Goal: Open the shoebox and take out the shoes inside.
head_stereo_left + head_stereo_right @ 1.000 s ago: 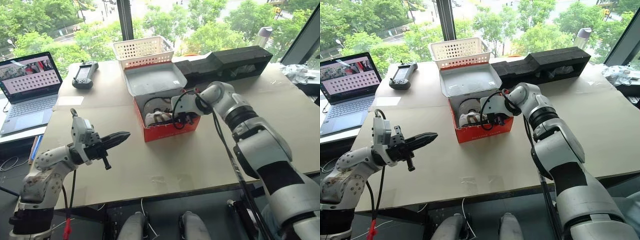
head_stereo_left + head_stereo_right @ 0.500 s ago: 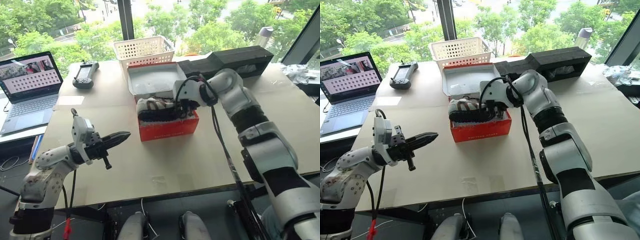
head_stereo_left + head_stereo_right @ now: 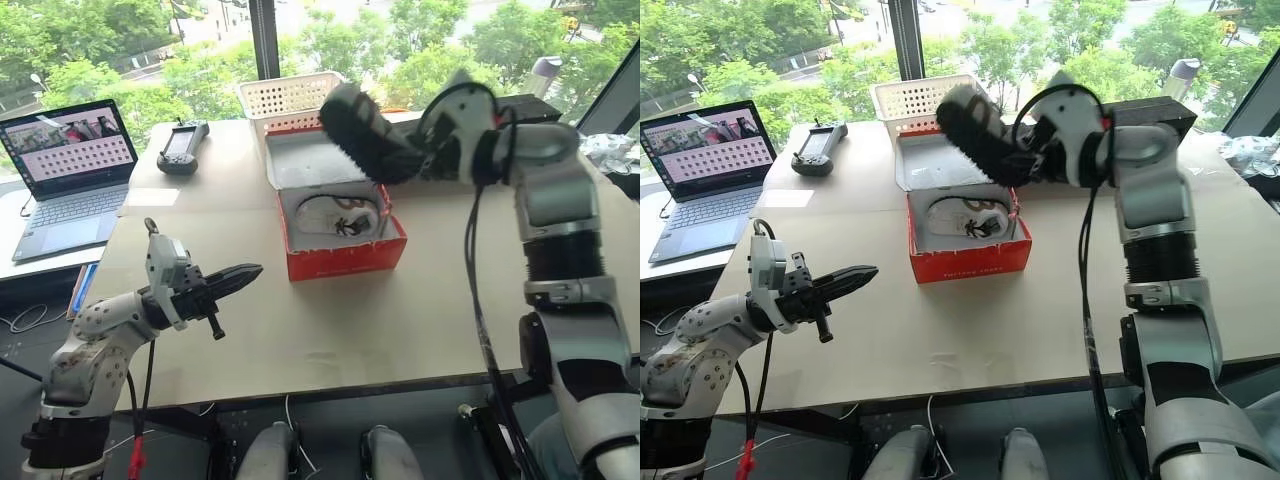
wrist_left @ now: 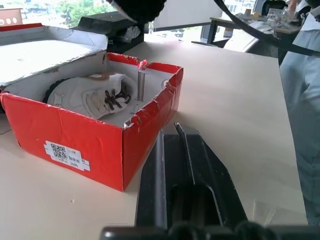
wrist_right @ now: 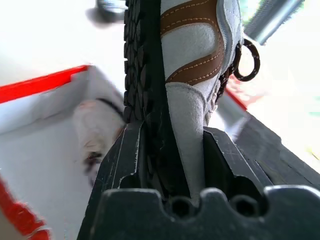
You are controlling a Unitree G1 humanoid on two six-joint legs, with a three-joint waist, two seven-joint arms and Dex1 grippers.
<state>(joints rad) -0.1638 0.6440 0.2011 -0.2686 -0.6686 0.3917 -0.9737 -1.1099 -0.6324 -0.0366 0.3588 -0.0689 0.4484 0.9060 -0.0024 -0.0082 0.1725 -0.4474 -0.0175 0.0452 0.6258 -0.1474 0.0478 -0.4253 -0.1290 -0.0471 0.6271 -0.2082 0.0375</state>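
shoebox: red shoebox sits open mid-table, lid hinged back toward the windows, pale inside showing; white label w/ qr code on one red side in left wrist view

shoe in box: one off-white sneaker w/ dark laces lies inside the box on its side, toe toward robot's left; a short grey rod stands upright against the inner wall just beside it in left wrist view

shoe in air: other sneaker is up above the box's lid end, well clear of the rim, dark treaded sole facing the camera, tilted w/ toe up & to robot's left

right gripper: right gripper clamped on the raised sneaker; its two black fingers pinch sole on one side & pale upper w/ brown stripe on the other, per right wrist view; arm reaches in from robot's right, above the table

left gripper: left gripper fingers pressed together, nothing btwn them, pointing level toward the box; hangs over the near left part of the table, well apart from the box

table: beige tabletop, bare around the box

other stuff: white lattice basket just behind the lid; black controller & open laptop at far left; long black foam block behind the right arm
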